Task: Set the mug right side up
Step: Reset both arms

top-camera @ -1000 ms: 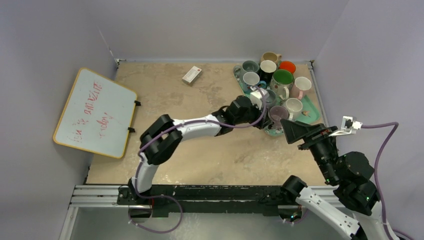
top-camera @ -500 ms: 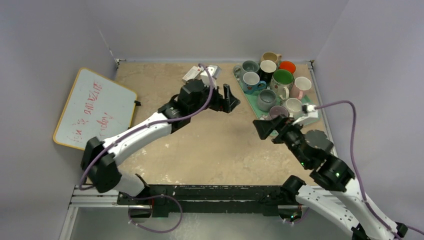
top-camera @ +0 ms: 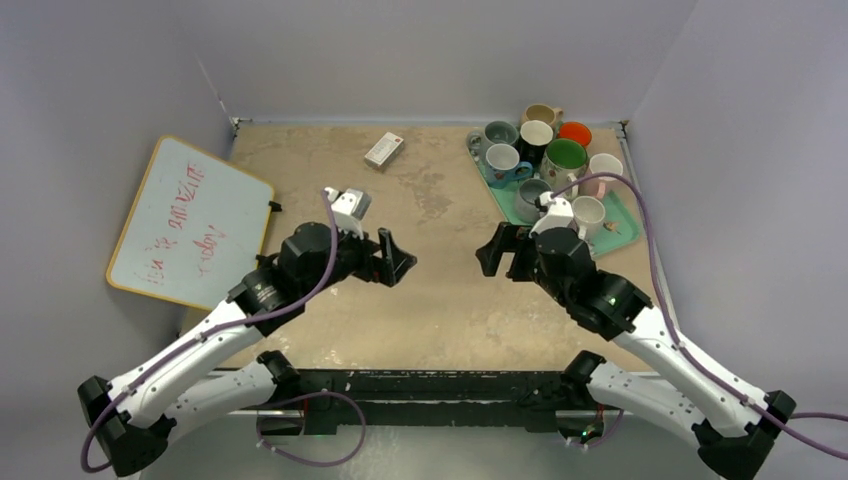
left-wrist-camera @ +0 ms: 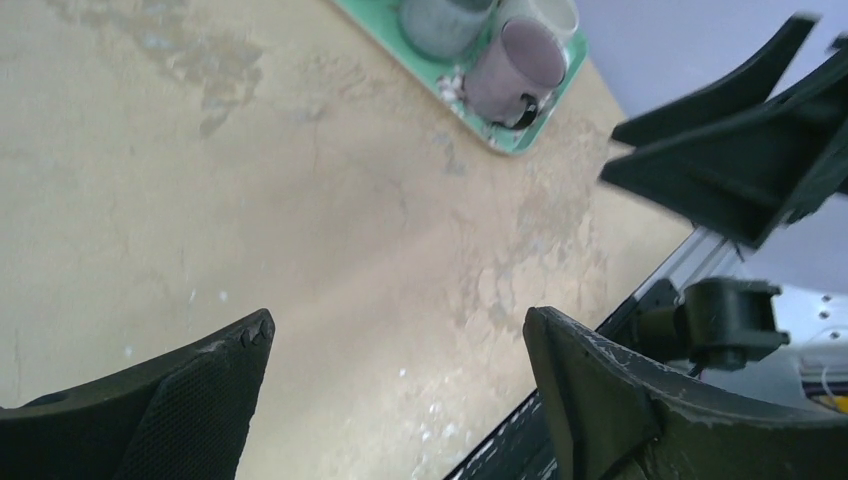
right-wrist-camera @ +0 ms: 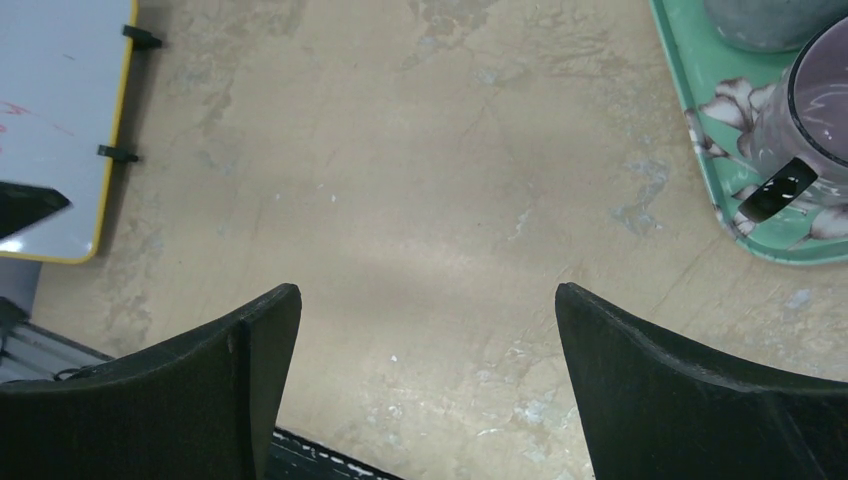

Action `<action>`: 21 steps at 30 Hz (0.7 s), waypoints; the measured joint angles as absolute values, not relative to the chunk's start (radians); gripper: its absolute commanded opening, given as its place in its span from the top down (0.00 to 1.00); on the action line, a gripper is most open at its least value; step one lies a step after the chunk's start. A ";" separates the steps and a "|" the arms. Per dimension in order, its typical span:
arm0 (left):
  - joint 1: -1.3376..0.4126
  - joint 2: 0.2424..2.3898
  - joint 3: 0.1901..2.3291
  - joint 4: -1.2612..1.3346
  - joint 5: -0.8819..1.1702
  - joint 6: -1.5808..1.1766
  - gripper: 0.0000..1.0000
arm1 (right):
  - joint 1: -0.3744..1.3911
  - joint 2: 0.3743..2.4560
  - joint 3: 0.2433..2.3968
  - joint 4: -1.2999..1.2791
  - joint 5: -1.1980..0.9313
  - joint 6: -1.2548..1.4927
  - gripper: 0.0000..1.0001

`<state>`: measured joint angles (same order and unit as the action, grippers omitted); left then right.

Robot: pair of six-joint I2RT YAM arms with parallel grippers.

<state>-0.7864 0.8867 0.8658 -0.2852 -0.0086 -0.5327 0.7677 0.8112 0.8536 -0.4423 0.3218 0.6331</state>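
I judge the task as done: the purple mug point(right-wrist-camera: 815, 110) seems to stand mouth up on the green tray point(right-wrist-camera: 690, 70) at 1 o'clock of the bench point(top-camera: 440, 300), while my left claw point(left-wrist-camera: 397, 320) and right claw point(right-wrist-camera: 425, 290) hang wide and empty.

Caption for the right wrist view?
Right gripper open over the table; purple mug upright on green tray, whiteboard at left.

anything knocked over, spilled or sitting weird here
Nothing is spilled or tipped: the mugs in view on the green tray stand mouth up, the purple mug included. Only the whiteboard looks askew, tilted and mostly past the table's left edge.
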 measured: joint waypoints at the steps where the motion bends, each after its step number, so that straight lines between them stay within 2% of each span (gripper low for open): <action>1: -0.786 0.857 0.836 -0.299 -0.009 -0.540 0.05 | 0.768 0.801 0.854 -0.439 0.324 0.628 0.01; 9: -0.786 0.711 0.747 -0.360 -0.012 -0.558 0.04 | 0.768 0.684 0.827 -0.334 0.330 0.618 0.01; 21: -0.786 0.675 0.747 -0.369 -0.004 -0.556 0.04 | 0.768 0.828 0.828 -0.352 0.322 0.663 0.01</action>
<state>-0.7864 0.6746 0.7467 -0.3695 -0.0036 -0.5556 0.7677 0.8280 0.8276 -0.3523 0.3218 0.6628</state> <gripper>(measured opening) 0.957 0.987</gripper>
